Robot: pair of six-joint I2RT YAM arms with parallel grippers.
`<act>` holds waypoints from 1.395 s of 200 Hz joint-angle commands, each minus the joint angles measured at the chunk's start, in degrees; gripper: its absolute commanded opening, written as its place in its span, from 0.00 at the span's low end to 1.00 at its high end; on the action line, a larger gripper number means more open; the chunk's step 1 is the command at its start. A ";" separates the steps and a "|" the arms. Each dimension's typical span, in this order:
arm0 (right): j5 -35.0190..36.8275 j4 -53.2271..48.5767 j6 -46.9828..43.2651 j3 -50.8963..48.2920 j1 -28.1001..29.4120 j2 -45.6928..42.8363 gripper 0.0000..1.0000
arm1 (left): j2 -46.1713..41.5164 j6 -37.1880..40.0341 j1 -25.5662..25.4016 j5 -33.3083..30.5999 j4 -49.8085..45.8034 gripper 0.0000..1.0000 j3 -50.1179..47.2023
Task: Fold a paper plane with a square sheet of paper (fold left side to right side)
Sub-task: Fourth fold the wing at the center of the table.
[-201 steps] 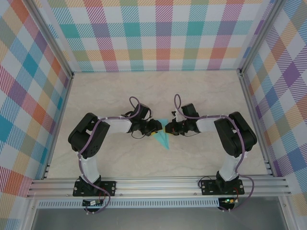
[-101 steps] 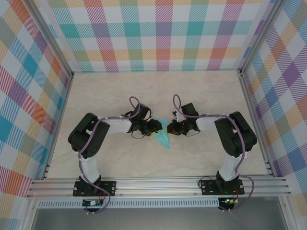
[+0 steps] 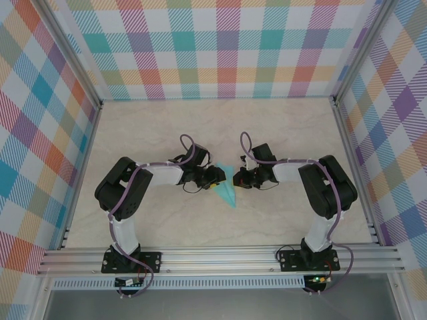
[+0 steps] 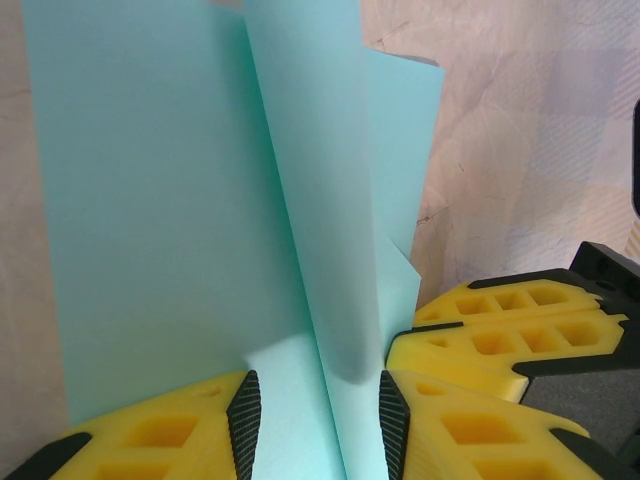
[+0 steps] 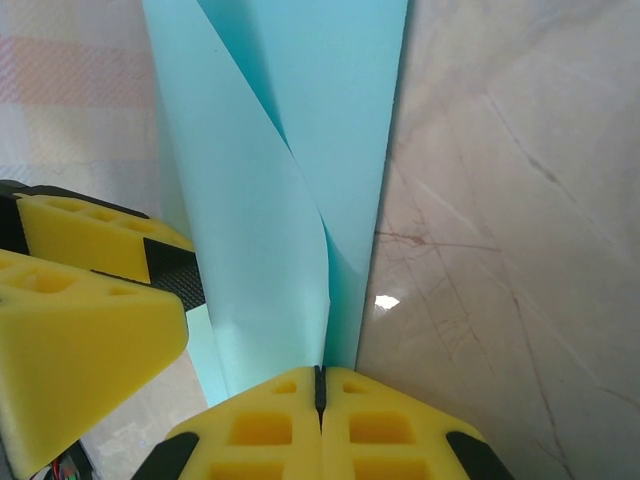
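A turquoise paper plane point(image 3: 227, 190) is seen from above lying on the pale marbled table point(image 3: 167, 133), midway between two black robot arms that reach in from either side. Its narrow kite outline is laid with the long axis running from the far side towards the arm bases. The sharp tip points near and slightly right, so the centre crease is set crosswise to both grippers. The left gripper point(image 3: 215, 179) is placed at the plane's left edge and the right gripper point(image 3: 236, 179) at its right edge, each about equally close, facing one another across the fold. In the left wrist view, the left gripper's yellow fingers point(image 4: 150, 440) are held a narrow way apart, and a raised ridge of paper stands between them without being clearly squeezed. In the right wrist view, the right gripper's yellow fingers point(image 5: 290, 400) are pressed fully together. A lifted layer of paper is drawn down to the seam between them, so it is judged to be pinched there. For the left side to be carried over to the right, the coming move is judged to depend on the crease lying straight ahead of the left fingers
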 commanded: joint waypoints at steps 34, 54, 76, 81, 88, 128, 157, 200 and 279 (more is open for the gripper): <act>1.17 -4.08 -1.80 0.97 0.17 3.05 0.04 | -2.54 0.41 -0.48 0.00 -1.99 0.39 1.66; 1.57 -4.54 -1.79 1.14 0.21 3.58 0.04 | -3.56 0.74 -0.47 -0.02 -2.65 0.37 2.67; 1.68 -4.84 -1.84 1.19 0.27 3.93 0.05 | -3.68 0.75 -0.48 0.79 -2.75 0.30 3.94; 1.68 -4.83 -1.84 1.17 0.28 3.90 0.05 | -3.52 0.76 -0.48 1.06 -2.74 0.28 4.33; 1.81 -4.88 -1.84 1.15 0.36 3.92 0.05 | -3.22 0.72 -0.48 1.37 -2.54 0.25 4.68; 2.20 -5.49 -2.10 1.41 0.46 3.90 0.05 | 1.14 0.38 -0.71 3.32 -1.94 0.19 8.57; 2.51 -6.21 -2.36 1.93 0.72 3.90 0.05 | 4.76 0.53 -0.79 3.78 -2.26 0.18 11.00; 2.93 -6.98 -2.86 2.38 1.04 3.95 0.05 | 6.95 1.71 -0.83 1.72 -3.94 0.18 11.18; 3.00 -6.58 -3.10 2.59 0.99 2.06 0.08 | 7.36 2.86 -0.83 -1.63 -6.27 0.17 7.78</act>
